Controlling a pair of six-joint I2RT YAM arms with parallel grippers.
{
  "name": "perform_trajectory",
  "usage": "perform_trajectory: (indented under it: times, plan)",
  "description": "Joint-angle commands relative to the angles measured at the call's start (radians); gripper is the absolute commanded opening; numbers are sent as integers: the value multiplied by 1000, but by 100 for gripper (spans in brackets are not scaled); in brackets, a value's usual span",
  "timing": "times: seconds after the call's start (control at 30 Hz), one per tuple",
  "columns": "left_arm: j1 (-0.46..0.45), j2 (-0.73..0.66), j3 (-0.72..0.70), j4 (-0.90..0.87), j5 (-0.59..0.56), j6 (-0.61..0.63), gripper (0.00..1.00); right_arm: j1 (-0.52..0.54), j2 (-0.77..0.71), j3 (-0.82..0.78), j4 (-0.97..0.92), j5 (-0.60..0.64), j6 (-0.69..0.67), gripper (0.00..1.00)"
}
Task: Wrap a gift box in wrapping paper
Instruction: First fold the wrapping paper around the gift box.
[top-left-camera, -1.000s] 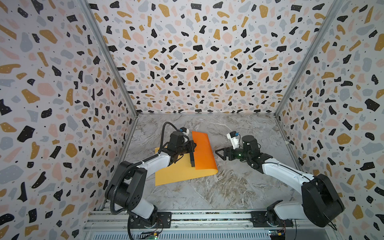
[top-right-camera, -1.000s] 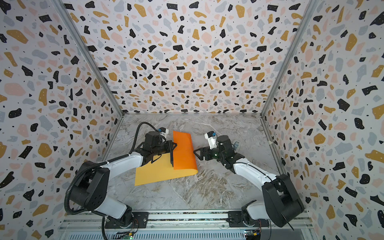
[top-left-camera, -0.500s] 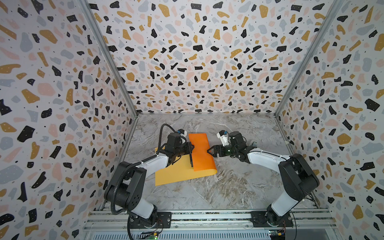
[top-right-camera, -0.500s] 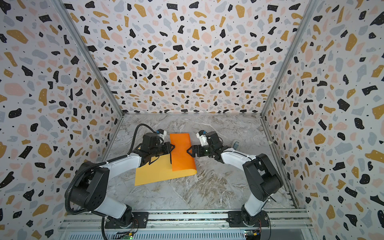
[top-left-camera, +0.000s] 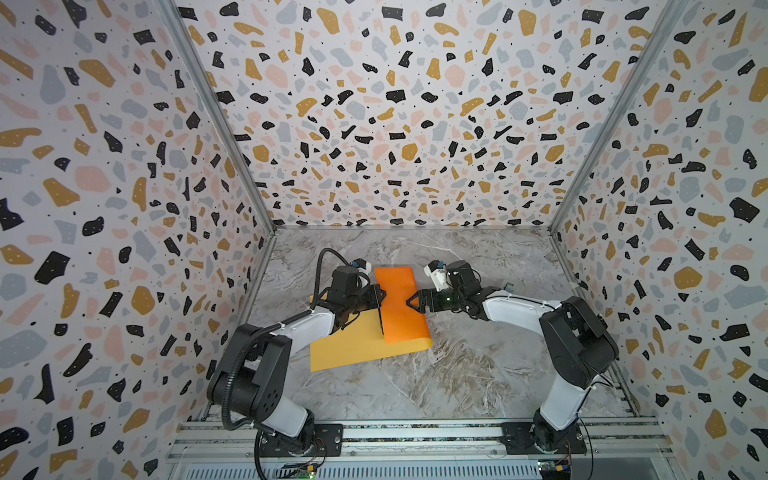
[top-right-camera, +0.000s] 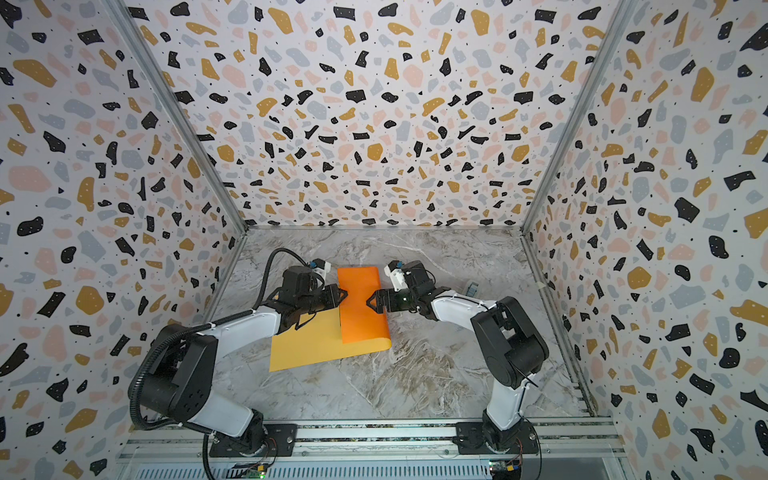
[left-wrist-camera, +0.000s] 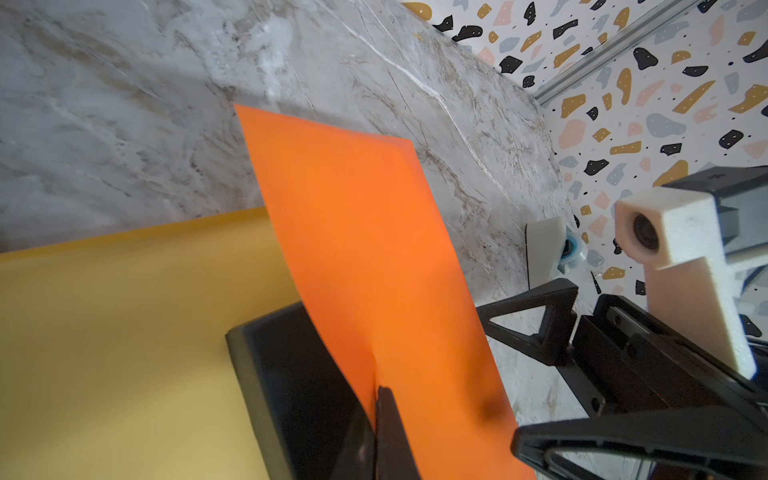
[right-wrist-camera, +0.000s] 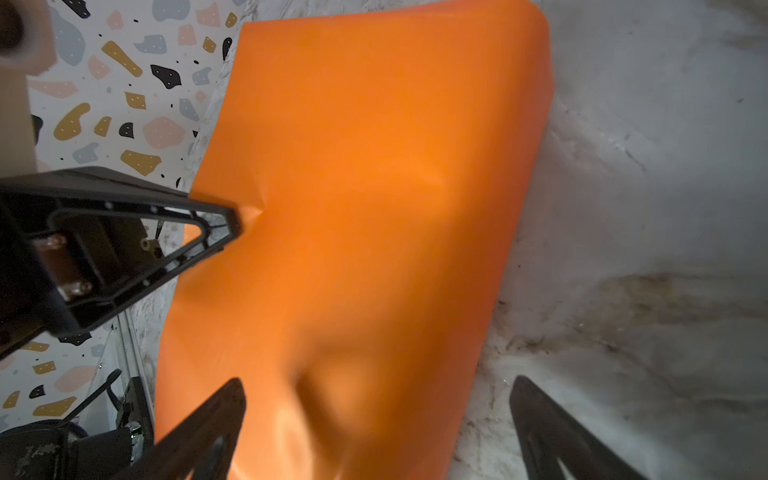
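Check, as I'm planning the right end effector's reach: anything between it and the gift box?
The wrapping paper, its orange flap held by the left end effector, screens the gift box from the right end effector.

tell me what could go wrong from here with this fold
1. The left gripper pinches only a small spot on the orange flap of the wrapping paper, and the paper puckers there; it may slip or tear.
2. The right gripper, open at the flap's opposite side, could dent the paper or nudge the gift box underneath.
3. The flap arches up rather than lying flat, so it might spring back if released.
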Motion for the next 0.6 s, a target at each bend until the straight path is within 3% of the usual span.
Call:
perform_trajectory:
  times: [0.0,0.57]
  plan:
    - [11,-25,-16,27,12,16,0,9,0,39,-25,1,-1,99]
    - [42,-25,-32,25,26,21,0,18,43,72,-38,-3,5,99]
